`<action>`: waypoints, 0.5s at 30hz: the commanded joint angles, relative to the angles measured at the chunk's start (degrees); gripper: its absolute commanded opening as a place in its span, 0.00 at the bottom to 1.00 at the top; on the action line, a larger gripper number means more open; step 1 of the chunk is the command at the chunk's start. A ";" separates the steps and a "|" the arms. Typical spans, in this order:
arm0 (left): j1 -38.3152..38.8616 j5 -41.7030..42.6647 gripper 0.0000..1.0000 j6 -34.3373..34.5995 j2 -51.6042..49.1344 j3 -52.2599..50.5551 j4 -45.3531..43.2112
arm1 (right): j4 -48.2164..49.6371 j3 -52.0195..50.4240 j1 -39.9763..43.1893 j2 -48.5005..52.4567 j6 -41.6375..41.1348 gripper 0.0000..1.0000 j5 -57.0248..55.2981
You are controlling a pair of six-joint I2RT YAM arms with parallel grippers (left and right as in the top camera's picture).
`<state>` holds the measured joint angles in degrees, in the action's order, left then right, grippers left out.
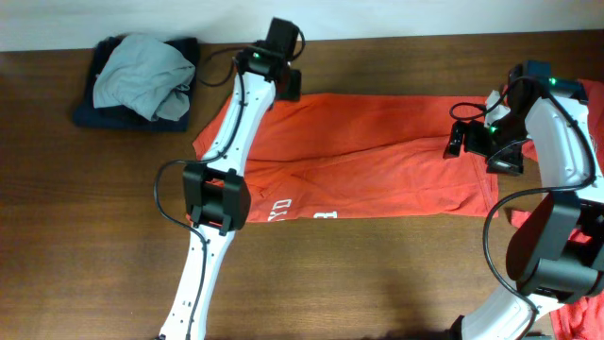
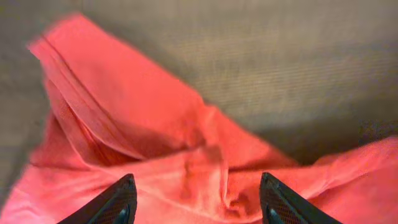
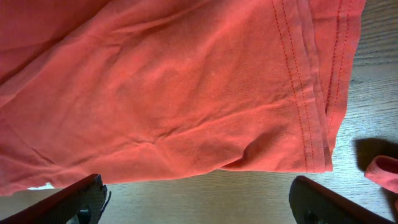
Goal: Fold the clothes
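T-shirt laid out as a long band; neither end gripped.
The orange T-shirt (image 1: pixel 377 161) is stretched across the table (image 1: pixel 94 236). The left gripper (image 2: pixel 199 202) is held spread over the bunched sleeve end, nothing pinched. The right gripper (image 3: pixel 199 199) is spread wide above the hem. A crosswise fold is judged next: one end must be pinched and carried over.

The place looks like a robotics lab workstation. A white-and-black left arm (image 1: pixel 226 142) and right arm (image 1: pixel 562 151), with loose black cables (image 1: pixel 160 194) and green status lights (image 1: pixel 253 59), are mounted at a dark wood-grain tabletop (image 1: pixel 85 246) set against a plain white wall (image 1: pixel 396 14).
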<state>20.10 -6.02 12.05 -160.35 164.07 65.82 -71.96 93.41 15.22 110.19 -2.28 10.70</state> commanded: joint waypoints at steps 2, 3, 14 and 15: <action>-0.39 0.85 0.63 1.64 -0.37 1.18 -0.83 | -0.20 -0.24 -0.26 -0.85 0.55 0.98 0.70; -0.39 0.76 0.63 1.64 -0.44 1.18 -0.98 | -0.20 -0.24 -0.26 -0.85 0.55 0.99 0.70; -0.50 0.26 0.63 1.66 -2.49 1.09 -2.80 | -0.20 -0.24 -0.26 -0.85 0.55 0.99 0.70; -0.50 0.24 0.63 1.66 -2.82 1.09 -2.82 | -0.20 -0.24 -0.26 -0.85 0.55 0.99 0.70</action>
<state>19.90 -5.98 13.10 -160.57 164.59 63.29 -71.96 93.41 15.22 110.19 -2.28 10.68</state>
